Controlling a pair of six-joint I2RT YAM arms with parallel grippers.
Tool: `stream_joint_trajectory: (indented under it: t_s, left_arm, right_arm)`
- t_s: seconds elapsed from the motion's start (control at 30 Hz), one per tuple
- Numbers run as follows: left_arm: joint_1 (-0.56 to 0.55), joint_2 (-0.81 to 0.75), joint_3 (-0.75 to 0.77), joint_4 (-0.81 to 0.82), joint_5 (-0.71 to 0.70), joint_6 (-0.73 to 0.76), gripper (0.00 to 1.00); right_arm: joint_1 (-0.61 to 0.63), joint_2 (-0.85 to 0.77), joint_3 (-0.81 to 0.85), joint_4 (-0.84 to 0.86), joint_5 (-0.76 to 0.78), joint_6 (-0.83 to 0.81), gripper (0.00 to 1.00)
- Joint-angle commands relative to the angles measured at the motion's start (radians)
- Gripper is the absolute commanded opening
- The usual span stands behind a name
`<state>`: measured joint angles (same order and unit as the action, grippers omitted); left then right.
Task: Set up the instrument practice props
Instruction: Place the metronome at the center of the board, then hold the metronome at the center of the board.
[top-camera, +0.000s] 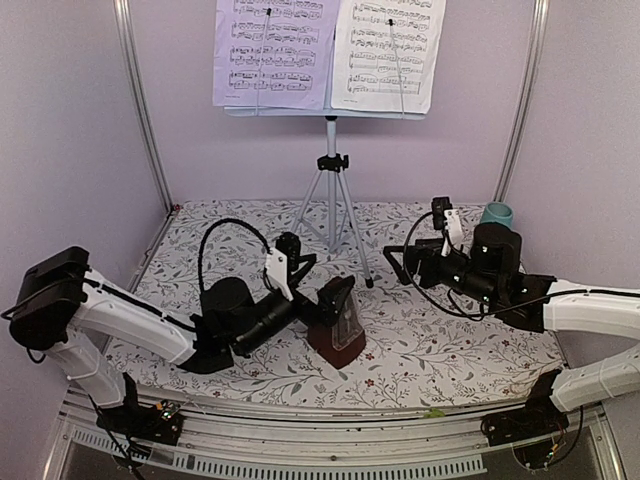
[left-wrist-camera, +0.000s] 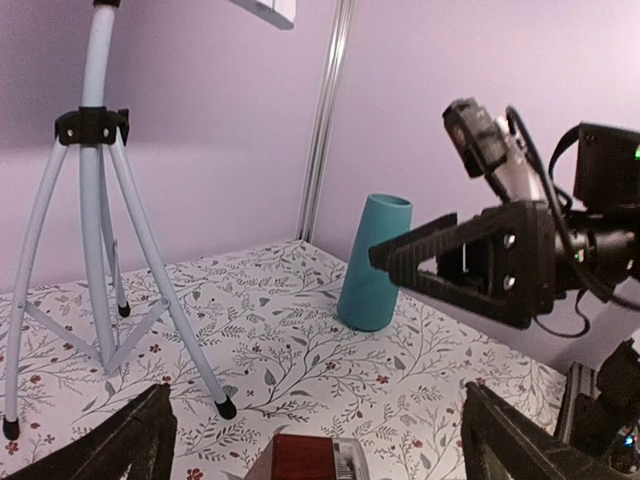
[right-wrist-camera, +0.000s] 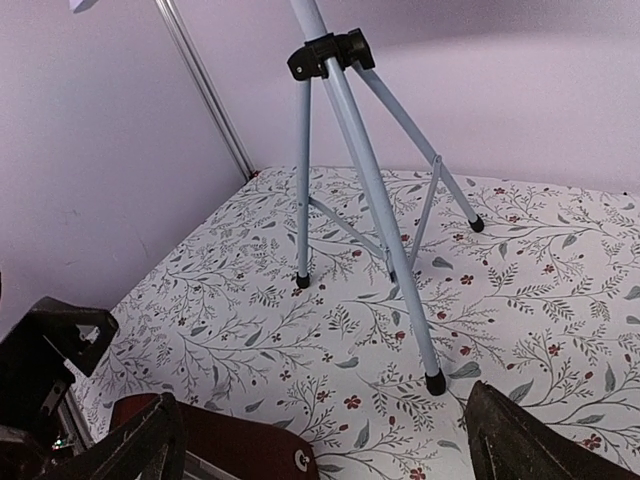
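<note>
The pale-blue music stand (top-camera: 332, 185) stands at the back centre on silver tripod legs (left-wrist-camera: 100, 250), which also show in the right wrist view (right-wrist-camera: 345, 190). Two sheet-music pages (top-camera: 275, 50) rest on its desk. The dark-red-brown metronome (top-camera: 337, 322) stands upright on the table in front of the stand. My left gripper (top-camera: 318, 287) is open. Its fingers sit wide apart on either side of the metronome's top (left-wrist-camera: 300, 458), without closing on it. My right gripper (top-camera: 396, 263) is open and empty, right of the metronome (right-wrist-camera: 220, 450) and pointing toward it.
A teal cup (top-camera: 497, 214) stands at the back right near the frame post, also seen in the left wrist view (left-wrist-camera: 373, 262). The floral table cover (top-camera: 430, 340) ends at purple walls on three sides. The tripod feet spread between the two grippers.
</note>
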<state>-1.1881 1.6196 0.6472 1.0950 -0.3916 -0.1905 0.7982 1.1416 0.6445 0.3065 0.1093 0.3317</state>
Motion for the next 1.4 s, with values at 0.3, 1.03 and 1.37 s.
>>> stream_joint_trajectory:
  t_s: [0.3,1.03,1.37]
  left_arm:
    - [0.264,-0.316,-0.084,-0.414,0.362,-0.29,0.98]
    - [0.377,-0.124,0.107,-0.566,0.7,-0.436,0.94]
    - [0.376,-0.074,0.154,-0.6,0.722,-0.455,0.84]
  right_arm:
    - [0.241,0.133,-0.012,0.023,0.039,-0.091,0.99]
    - [0.331,0.344,0.017,0.16,0.083,-0.156,0.86]
    - [0.332,0.363,0.068,0.111,0.106,-0.173,0.75]
